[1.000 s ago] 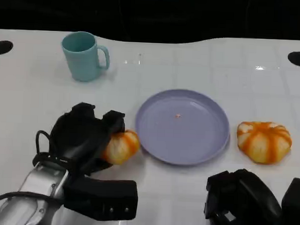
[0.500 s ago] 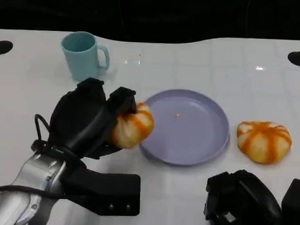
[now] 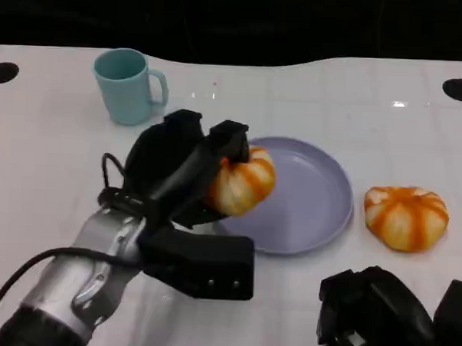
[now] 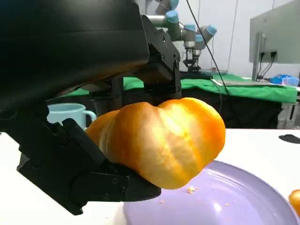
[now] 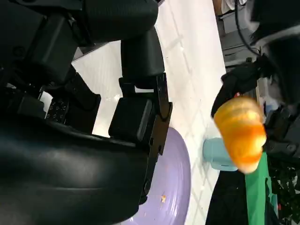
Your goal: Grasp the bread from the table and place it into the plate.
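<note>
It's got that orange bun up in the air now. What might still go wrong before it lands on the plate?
The left robot hand holds the bread lifted over the near-left rim of the plate, not its middle. Released here, the round bread might roll off the rim onto the table. The hold looks one-sided, with much of the bread bulging free, so it may slip early.

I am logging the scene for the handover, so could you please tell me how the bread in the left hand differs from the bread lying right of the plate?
The held bread is gripped by the left hand and raised over the left rim of the plate; the other bread rests on the table, apart from the plate and untouched. The held one looks tilted; the other lies flat. Both are round, orange with pale stripes.
</note>
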Tool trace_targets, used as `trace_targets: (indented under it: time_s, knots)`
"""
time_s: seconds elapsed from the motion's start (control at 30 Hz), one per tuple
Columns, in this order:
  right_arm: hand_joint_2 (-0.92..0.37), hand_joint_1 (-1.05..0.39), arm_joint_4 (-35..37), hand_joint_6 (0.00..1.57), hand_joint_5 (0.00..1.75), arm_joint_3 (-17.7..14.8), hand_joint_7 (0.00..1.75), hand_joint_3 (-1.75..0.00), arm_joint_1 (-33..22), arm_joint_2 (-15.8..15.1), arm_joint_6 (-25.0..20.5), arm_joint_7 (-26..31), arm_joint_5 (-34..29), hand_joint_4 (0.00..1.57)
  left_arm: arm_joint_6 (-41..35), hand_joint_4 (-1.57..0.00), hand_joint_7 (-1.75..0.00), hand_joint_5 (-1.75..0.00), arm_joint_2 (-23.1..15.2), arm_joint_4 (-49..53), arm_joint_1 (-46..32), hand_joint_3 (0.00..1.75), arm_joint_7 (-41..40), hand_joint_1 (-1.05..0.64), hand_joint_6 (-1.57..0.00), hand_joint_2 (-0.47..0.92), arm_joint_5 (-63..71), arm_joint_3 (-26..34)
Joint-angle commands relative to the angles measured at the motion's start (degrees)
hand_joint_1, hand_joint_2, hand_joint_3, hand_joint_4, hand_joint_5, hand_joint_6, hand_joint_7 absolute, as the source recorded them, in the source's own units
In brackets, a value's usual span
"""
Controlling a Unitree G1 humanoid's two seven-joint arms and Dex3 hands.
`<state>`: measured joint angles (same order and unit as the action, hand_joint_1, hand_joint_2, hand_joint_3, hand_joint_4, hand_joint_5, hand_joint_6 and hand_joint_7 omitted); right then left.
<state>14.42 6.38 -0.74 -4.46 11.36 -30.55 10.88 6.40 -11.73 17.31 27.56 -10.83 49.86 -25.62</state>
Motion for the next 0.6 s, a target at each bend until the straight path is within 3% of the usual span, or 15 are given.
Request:
trace_targets:
  time_s: [0.03, 0.27, 0.47, 0.6]
  knots:
    - [-0.08, -1.05, -0.55, 1.57, 1.32, -0.62, 1.06, -1.35, -0.54, -0.63, 0.89, 0.04, -0.01, 1.55, 0.96, -0.92, -1.75, -1.75, 2.0, 6.46, 4.16, 0.94, -2.95, -0.28, -0.67, 0.53, -0.19, -1.23]
    - [-0.05, -1.05, 0.21, 1.57, 1.3, -0.77, 1.02, -1.37, -0.21, -0.65, 1.53, -0.7, 0.48, 1.55, 1.33, -0.99, -1.75, -1.75, 5.56, 15.91, 9.07, 0.92, -7.36, -0.32, -0.72, 0.5, 0.12, -3.49]
    - [-0.03, -1.05, -0.21, 1.57, 1.29, -0.96, 1.01, -1.37, -0.33, -0.42, -0.16, -0.83, 1.4, 1.56, 2.04, -1.0, -1.75, -1.75, 9.44, 25.45, 13.32, 1.03, -12.07, -0.27, -0.72, 0.44, 0.01, -5.72]
    - [-0.03, -1.05, -0.15, 1.57, 1.29, -0.77, 1.02, -1.37, -0.32, -0.51, 0.29, -0.64, 1.03, 1.57, 2.17, -1.0, -1.63, -1.75, 10.75, 30.36, 15.77, 0.95, -13.83, -0.28, -0.73, 0.46, 0.05, -6.99]
